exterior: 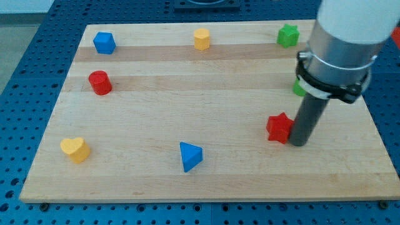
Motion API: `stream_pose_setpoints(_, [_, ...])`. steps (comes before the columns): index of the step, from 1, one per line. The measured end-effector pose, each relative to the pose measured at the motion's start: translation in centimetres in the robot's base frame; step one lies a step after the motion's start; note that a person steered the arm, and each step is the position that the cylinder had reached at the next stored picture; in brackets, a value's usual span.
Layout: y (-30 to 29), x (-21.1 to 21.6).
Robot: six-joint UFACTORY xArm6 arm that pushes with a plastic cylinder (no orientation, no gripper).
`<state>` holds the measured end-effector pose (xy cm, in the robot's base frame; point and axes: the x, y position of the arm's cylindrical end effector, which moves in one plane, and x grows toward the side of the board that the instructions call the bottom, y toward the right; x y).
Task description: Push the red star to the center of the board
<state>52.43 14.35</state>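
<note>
Resting on the wooden board (206, 106), my tip (299, 144) is the blunt lower end of a smooth, dark, cylindrical rod, which hangs from a black collar and a pale grey arm housing (347, 31) at the view's upper right; it is a plain rod with nothing to open or close, and it holds nothing. Just to its left, touching or very nearly so, lies the red star (279, 127), a small matte block with stubby points, sitting right of the board's middle and toward the view's bottom. A board of light, planked wood with visible grain carries everything, and it lies on a blue perforated table (37, 37). Behind the rod, a green block (299, 87) is mostly hidden, so its shape cannot be made out. Along the view's top sit a blue block with angled faces (104, 43), a yellow hexagonal block (201, 39) and a green star (287, 35). At the view's left stand a red cylinder (99, 82) and, lower, a yellow heart (75, 149). A blue triangular block (190, 155) lies near the bottom middle, well apart from my tip.
</note>
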Motion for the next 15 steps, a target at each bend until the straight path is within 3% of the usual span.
stream_pose_setpoints(5, [-12.8, -6.7])
stream_pose_setpoints(7, [-20.8, -3.6])
stream_pose_setpoints(8, [-23.1, 0.1])
stream_pose_setpoints(10, [-21.4, 5.9])
stream_pose_setpoints(11, [-21.2, 5.7])
stream_pose_setpoints(13, [-20.0, 1.1])
stream_pose_setpoints(15, [-16.1, 3.1])
